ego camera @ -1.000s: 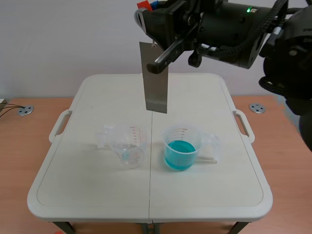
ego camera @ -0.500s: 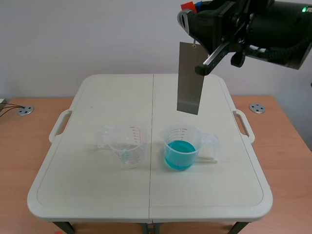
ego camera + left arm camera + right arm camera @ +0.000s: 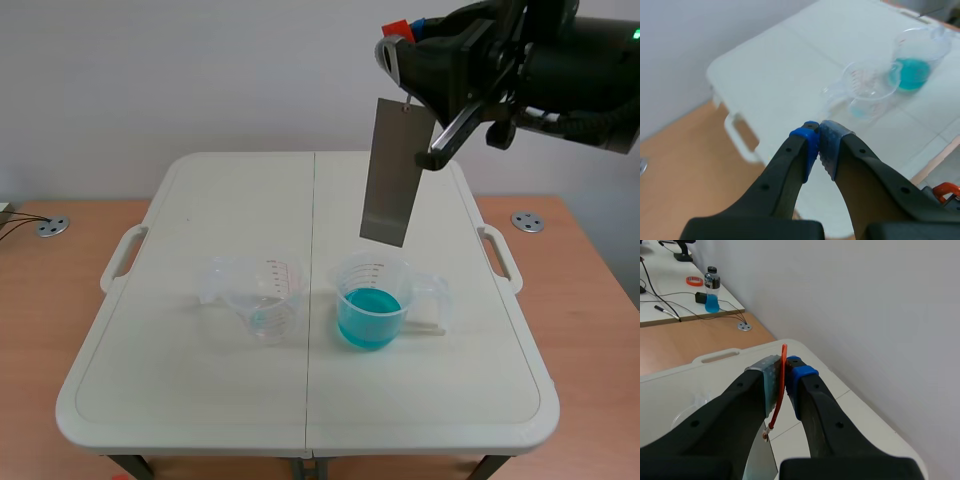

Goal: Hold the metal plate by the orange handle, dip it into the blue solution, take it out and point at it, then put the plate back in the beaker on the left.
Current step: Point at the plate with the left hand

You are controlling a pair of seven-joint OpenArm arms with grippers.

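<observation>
The right gripper (image 3: 784,366) is clamped on the thin orange handle (image 3: 782,385), high above the beaker of blue solution (image 3: 369,301). The metal plate (image 3: 391,172) hangs from that handle, slightly tilted, its lower edge above that beaker's rim (clear of the liquid). The clear beaker (image 3: 262,298) stands just left of the blue one on the white table (image 3: 180,400). The left gripper (image 3: 819,136) has its pads pressed together on nothing, well apart from the blue beaker, which lies ahead of it beyond the clear one.
</observation>
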